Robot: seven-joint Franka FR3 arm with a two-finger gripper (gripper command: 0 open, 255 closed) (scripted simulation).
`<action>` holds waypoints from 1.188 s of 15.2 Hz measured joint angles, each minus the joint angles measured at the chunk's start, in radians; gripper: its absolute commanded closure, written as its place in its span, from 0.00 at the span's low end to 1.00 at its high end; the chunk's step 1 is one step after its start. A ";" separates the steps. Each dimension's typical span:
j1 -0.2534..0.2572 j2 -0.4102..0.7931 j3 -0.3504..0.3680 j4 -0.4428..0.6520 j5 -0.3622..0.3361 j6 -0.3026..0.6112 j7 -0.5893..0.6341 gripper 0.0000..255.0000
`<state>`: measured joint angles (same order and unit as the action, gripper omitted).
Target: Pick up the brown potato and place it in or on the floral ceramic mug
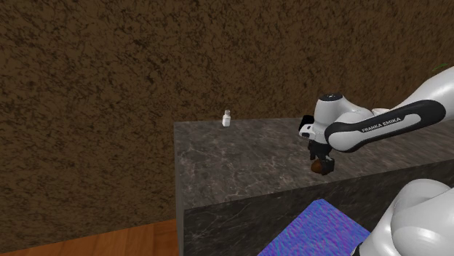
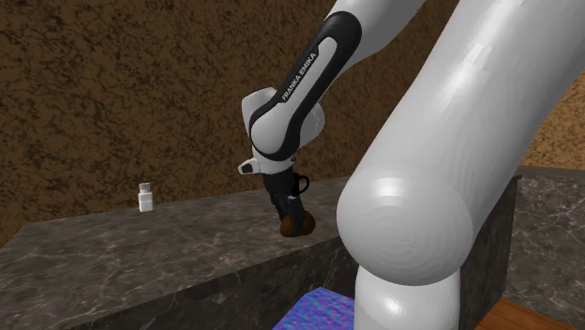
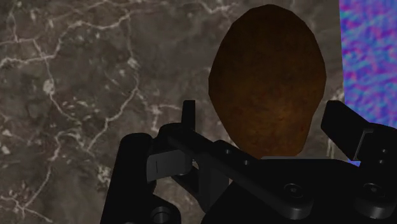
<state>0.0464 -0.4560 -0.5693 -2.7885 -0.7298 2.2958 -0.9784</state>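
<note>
Against a rough brown wall (image 1: 109, 73), a dark veined stone counter (image 1: 240, 164) carries the scene. The white arm (image 1: 378, 124) reaches in from the shoulder view's right and points its black gripper (image 3: 267, 118) straight down near the counter's near edge. Below that edge lies the blue-purple top of the stand (image 1: 313, 229), with wooden floor (image 1: 109, 240) at the shoulder view's lower left.

The brown potato (image 3: 267, 83) sits at the gripper's tips, low over the counter or on it; we cannot tell which. The fingers (image 3: 347, 127) stand apart on either side of it. A strip of counter shows between one of them and the skin, so we judge it straddled rather than clasped.

We expect the potato to be firm, fairly light and hard to bruise. Its egg shape could pivot or roll out of a pinch, so the hold belongs across the narrow middle, not toward an end.

A small white bottle (image 1: 227, 118) stands at the far edge, well apart and out of the way. The nearer hazard is the near edge, where a slipped potato could drop toward the stand.
</note>
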 measured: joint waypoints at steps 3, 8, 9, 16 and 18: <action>0.000 0.000 0.000 0.000 0.000 0.001 0.000 1.00; 0.000 0.001 -0.001 0.000 0.000 0.001 0.000 1.00; 0.000 0.001 -0.001 0.000 0.000 0.001 0.000 1.00; 0.002 -0.041 0.015 0.018 0.020 -0.057 -0.018 1.00; 0.002 -0.066 0.024 0.030 0.030 -0.091 -0.030 1.00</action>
<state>0.0487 -0.5216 -0.5452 -2.7588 -0.6995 2.2043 -1.0082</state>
